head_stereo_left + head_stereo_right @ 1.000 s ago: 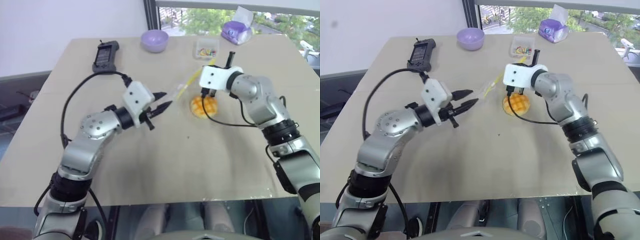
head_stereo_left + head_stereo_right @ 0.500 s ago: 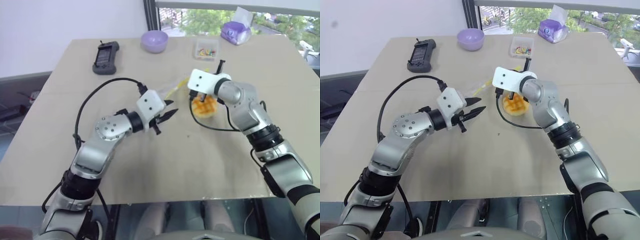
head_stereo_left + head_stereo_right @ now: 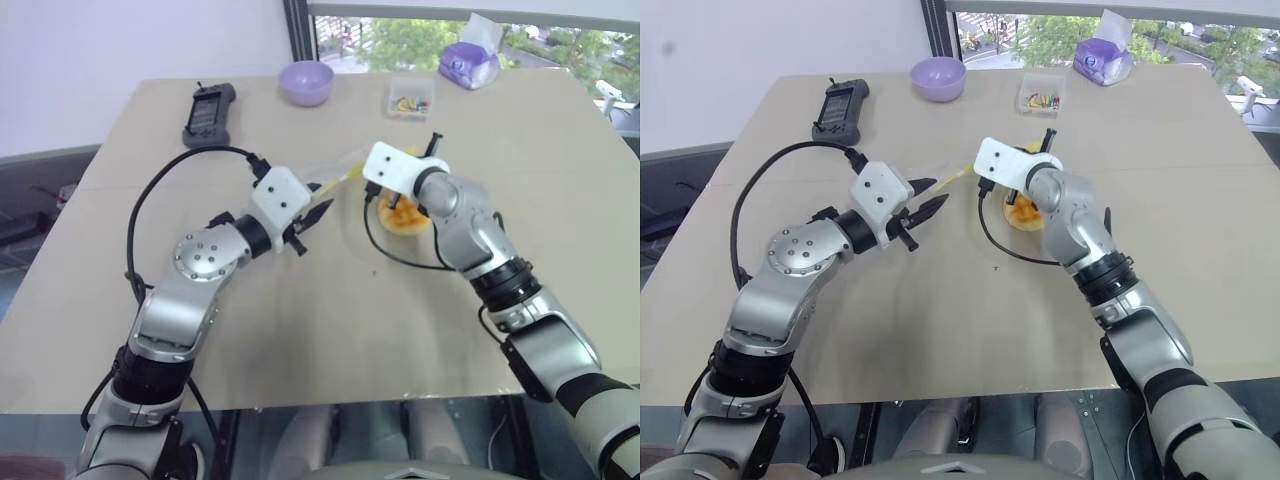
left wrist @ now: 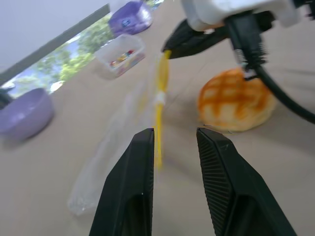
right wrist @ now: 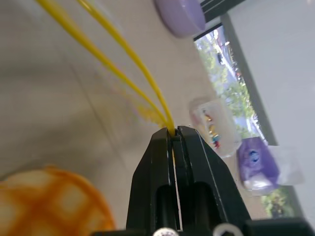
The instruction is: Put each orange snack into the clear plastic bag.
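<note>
Right wrist view shows the right gripper (image 5: pixel 173 132) pinching the yellow strip of the clear plastic bag (image 4: pixel 115 147), limp and crinkly by its look; the left gripper (image 4: pixel 174 140), parted, straddles that strip, the soft-looking orange snack (image 4: pixel 236 101) just beyond.

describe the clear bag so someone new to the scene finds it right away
On the tan table, look between the two arms near the middle. The clear plastic bag stretches from the left gripper to the right gripper, which pinches its mouth beside the orange snack. Its yellow strip sets it apart from the open box.
</note>
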Tool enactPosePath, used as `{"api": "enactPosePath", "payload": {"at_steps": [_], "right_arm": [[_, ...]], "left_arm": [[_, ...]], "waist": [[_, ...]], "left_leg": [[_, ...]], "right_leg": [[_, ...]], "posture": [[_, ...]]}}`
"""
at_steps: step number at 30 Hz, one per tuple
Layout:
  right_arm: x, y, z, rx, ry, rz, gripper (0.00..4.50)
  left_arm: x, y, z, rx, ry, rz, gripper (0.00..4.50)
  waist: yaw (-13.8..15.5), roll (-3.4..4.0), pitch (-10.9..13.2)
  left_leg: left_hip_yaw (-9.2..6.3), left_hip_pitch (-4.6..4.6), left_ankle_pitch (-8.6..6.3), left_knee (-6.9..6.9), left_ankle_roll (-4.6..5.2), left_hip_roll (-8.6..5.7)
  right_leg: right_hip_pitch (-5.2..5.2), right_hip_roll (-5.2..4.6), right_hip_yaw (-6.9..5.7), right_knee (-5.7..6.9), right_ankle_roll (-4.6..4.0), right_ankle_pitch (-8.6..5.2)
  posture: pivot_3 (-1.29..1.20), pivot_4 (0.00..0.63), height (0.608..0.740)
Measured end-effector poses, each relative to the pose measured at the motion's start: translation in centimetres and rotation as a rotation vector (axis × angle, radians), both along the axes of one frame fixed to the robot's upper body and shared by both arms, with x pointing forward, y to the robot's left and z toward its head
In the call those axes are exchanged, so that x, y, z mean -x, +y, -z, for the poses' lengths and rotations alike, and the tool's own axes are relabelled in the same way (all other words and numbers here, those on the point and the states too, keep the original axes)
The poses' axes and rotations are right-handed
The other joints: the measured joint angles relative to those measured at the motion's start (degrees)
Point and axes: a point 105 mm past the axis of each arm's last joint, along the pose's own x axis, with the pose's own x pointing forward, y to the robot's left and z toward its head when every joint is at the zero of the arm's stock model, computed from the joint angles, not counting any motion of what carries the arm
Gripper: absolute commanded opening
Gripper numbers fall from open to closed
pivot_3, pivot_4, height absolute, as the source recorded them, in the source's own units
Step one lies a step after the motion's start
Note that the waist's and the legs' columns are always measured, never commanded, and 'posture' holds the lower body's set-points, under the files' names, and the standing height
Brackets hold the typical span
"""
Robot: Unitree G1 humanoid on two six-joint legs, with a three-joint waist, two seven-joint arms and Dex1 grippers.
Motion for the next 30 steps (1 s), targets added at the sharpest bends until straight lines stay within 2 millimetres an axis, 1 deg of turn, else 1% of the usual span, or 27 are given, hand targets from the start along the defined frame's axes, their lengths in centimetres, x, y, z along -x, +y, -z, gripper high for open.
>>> {"api": "enactPosePath", "payload": {"at_steps": [2, 3, 6, 10, 13, 16, 20, 24, 30], "right_arm": [[0.4, 0.5, -0.2, 0.017, -0.016, -0.001, 0.00], [0.7, 1.0, -0.6, 0.024, -0.030, -0.007, 0.00], [1.3, 1.7, -1.1, 0.022, -0.039, -0.013, 0.00], [1.8, 1.9, -1.5, 0.042, -0.049, -0.013, 0.00], [2.1, 2.1, -1.8, 0.045, -0.057, -0.012, 0.00], [2.3, 2.4, -1.7, 0.046, -0.052, -0.013, 0.00], [2.4, 2.5, -1.6, 0.051, -0.052, -0.013, 0.00], [2.2, 2.3, -1.6, 0.055, -0.062, 0.006, 0.00], [2.0, 2.5, -1.2, 0.043, -0.063, 0.028, 0.00]], "left_arm": [[-0.2, 0.3, 0.1, -0.024, -0.011, -0.022, 1.43], [-0.3, 0.4, 0.3, -0.049, -0.017, -0.040, 1.43], [-0.7, 0.6, 0.9, -0.079, -0.014, -0.063, 1.43], [-1.2, 1.4, 1.1, -0.102, -0.021, -0.114, 1.43], [-1.3, 1.5, 1.2, -0.111, -0.026, -0.124, 1.43], [-1.3, 1.4, 1.1, -0.108, -0.029, -0.123, 1.43], [-1.2, 0.6, 1.0, -0.066, -0.026, -0.103, 1.43], [-1.1, 0.5, 1.0, -0.063, -0.018, -0.104, 1.43], [-1.3, 0.8, 1.0, -0.067, 0.005, -0.126, 1.43]], "waist": [[-0.16, 0.00, 0.00], [-0.25, 0.00, 0.00], [-0.50, 0.00, -0.01], [-0.57, 0.00, -0.01], [-0.61, -0.01, -0.01], [-0.65, -0.01, -0.01], [-0.65, -0.01, -0.02], [-0.80, -0.01, -0.02], [-0.78, -0.01, -0.02]], "left_leg": [[0.00, 0.00, 0.00, 0.00, 0.00, -0.01], [-0.01, 0.00, 0.00, 0.00, 0.00, -0.01], [0.00, 0.01, 0.00, 0.00, 0.00, -0.02], [0.00, 0.01, 0.00, 0.00, -0.01, -0.02], [0.00, 0.00, 0.00, 0.00, 0.00, -0.02], [-0.01, 0.01, 0.00, 0.00, -0.01, -0.02], [0.00, 0.00, 0.00, 0.01, -0.01, -0.01], [0.00, 0.01, 0.00, 0.01, -0.01, -0.01], [-0.01, 0.00, 0.01, 0.02, -0.01, -0.01]], "right_leg": [[0.00, 0.01, 0.00, 0.01, 0.00, 0.00], [-0.01, 0.02, 0.00, 0.02, 0.00, 0.00], [-0.01, 0.03, 0.00, 0.03, 0.00, 0.00], [-0.02, 0.03, 0.00, 0.03, 0.00, 0.00], [-0.02, 0.02, 0.00, 0.03, 0.00, 0.00], [-0.02, 0.03, 0.00, 0.04, 0.00, 0.00], [-0.02, 0.02, 0.00, 0.04, 0.00, 0.00], [-0.02, 0.03, 0.00, 0.05, 0.00, 0.00], [-0.02, 0.02, 0.00, 0.06, 0.00, 0.00]], "posture": [[0.00, 0.150, 0.740], [0.00, 0.150, 0.740], [0.00, 0.150, 0.740], [0.00, 0.150, 0.740], [0.00, 0.150, 0.740], [0.00, 0.150, 0.740], [0.00, 0.150, 0.740], [0.00, 0.150, 0.740], [0.00, 0.150, 0.740]]}}
